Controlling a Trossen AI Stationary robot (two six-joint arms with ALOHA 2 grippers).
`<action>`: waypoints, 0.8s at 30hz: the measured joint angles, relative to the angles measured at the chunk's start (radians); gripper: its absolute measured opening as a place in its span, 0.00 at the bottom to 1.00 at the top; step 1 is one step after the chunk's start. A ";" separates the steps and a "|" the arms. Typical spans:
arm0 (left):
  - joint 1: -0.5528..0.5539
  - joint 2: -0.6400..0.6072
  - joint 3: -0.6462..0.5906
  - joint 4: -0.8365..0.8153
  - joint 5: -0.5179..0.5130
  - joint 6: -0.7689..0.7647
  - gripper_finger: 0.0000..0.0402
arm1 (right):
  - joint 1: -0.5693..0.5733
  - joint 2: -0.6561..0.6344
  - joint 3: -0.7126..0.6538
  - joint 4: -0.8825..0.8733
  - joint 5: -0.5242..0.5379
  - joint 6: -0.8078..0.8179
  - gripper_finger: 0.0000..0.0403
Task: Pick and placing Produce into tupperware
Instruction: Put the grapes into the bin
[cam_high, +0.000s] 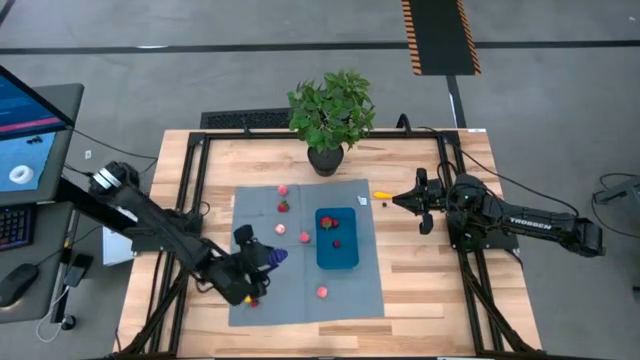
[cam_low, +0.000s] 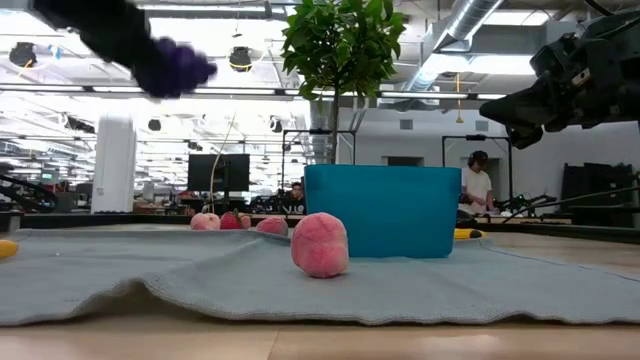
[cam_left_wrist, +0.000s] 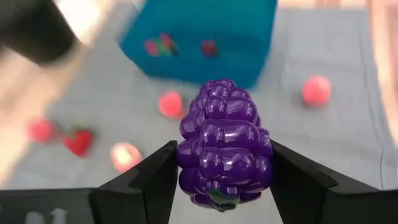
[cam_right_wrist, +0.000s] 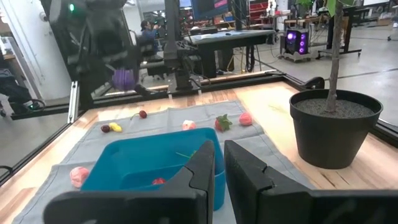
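Purple grape cluster (cam_left_wrist: 225, 144) clamped in left gripper (cam_high: 262, 256), raised off the mat at lower left of centre in the high view

Blue tupperware (cam_high: 338, 260) just right of centre on grey mat (cam_high: 350, 297), red pieces inside, pink and red produce (cam_low: 320, 245) scattered around; right gripper (cam_high: 397, 201) idle at mid-right, fingers nearly together, holding nothing
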 joint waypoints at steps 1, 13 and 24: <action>-0.009 -0.028 0.000 -0.011 -0.033 0.006 0.50 | 0.000 0.000 0.000 0.000 0.000 0.000 0.15; -0.141 -0.327 -0.023 -0.284 -0.423 -0.119 0.53 | 0.000 0.000 0.000 -0.002 0.000 0.000 0.15; -0.148 -0.473 -0.024 -0.667 -0.583 -0.455 0.53 | 0.000 0.000 0.000 -0.001 0.000 0.006 0.15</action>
